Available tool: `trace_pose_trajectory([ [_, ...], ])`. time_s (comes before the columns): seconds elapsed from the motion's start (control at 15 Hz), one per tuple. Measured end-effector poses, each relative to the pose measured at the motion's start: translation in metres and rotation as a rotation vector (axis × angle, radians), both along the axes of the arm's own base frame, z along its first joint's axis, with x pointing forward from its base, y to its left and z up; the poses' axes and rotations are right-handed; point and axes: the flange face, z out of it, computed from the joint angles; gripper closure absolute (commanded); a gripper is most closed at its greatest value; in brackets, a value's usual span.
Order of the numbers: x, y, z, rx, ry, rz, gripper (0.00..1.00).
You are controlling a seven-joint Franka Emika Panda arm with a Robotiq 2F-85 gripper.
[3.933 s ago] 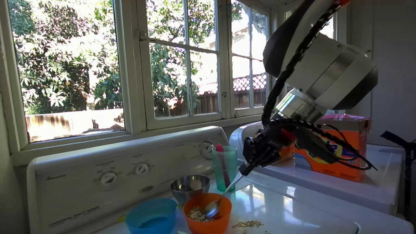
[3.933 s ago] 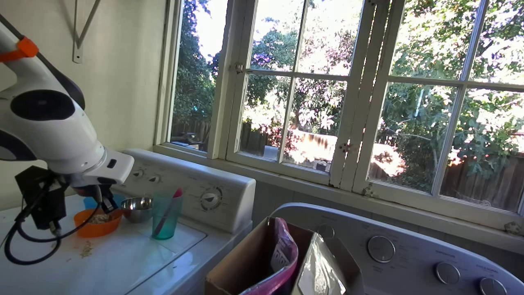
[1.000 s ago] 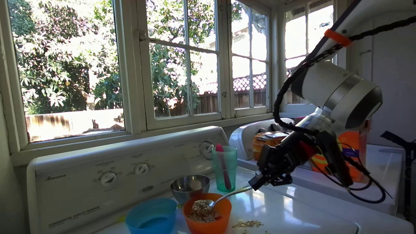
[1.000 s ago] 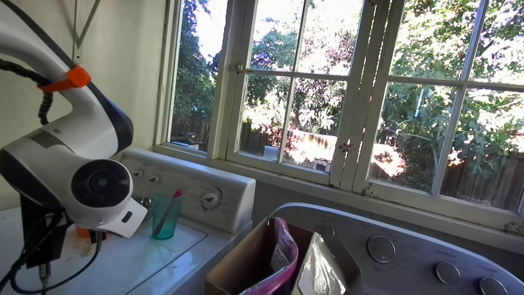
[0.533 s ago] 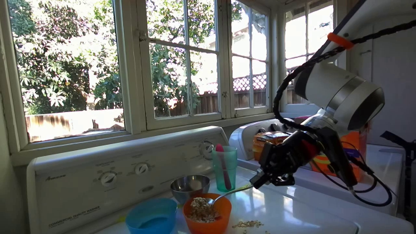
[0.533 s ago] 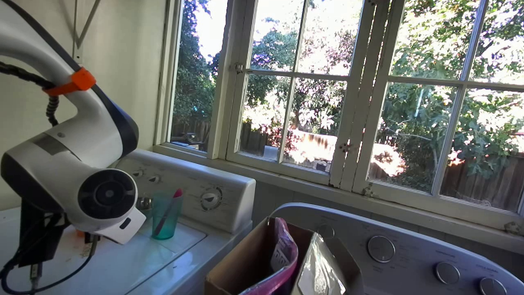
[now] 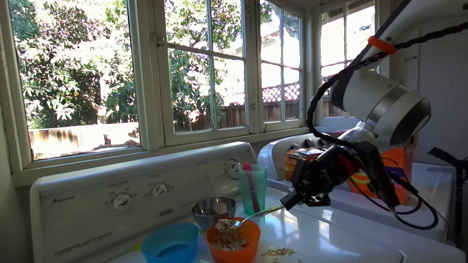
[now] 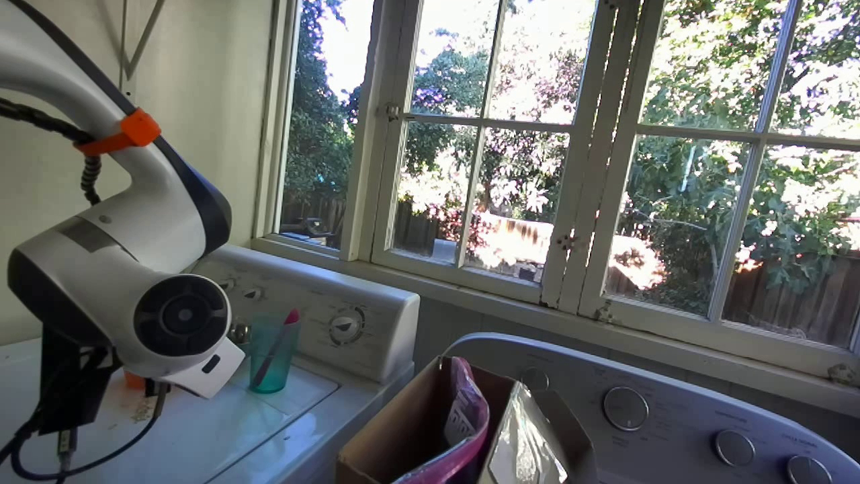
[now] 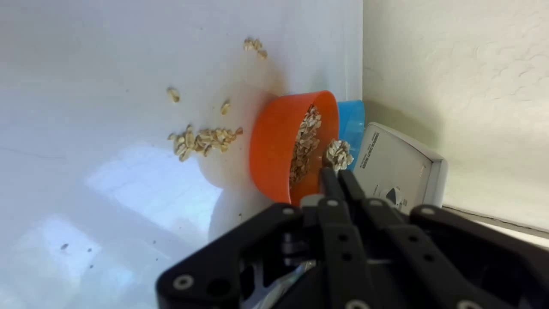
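While my claw (image 7: 287,202) pinches the spoon (image 7: 252,216), the oats (image 7: 225,225) on its tip sit over the orange bowl (image 7: 237,255). Right beside is a blue bowl (image 7: 172,235), and loose oats (image 7: 279,251) lie on the white washer (image 7: 321,239).

Over the washing machine (image 8: 248,427) the white robot arm (image 8: 158,215) hangs bent, an orange strap (image 8: 138,130) around it. A pink utensil (image 8: 291,316) leans in a teal tumbler (image 8: 283,370) near the control panel (image 8: 312,289); closer to me, an open cardboard box (image 8: 406,420) holds a pink bag (image 8: 478,407).
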Motion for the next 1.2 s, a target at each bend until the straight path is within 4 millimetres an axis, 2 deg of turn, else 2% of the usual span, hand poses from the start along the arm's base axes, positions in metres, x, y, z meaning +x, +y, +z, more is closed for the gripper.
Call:
trace_pose_trajectory([
  [0.47,0.025,-0.017,0.013,0.01,0.004,-0.055,0.99],
  [0.93,0.062,-0.02,0.02,-0.015,0.008,-0.116,0.99],
  [1.2,0.078,-0.014,0.017,-0.067,-0.014,-0.107,0.99],
])
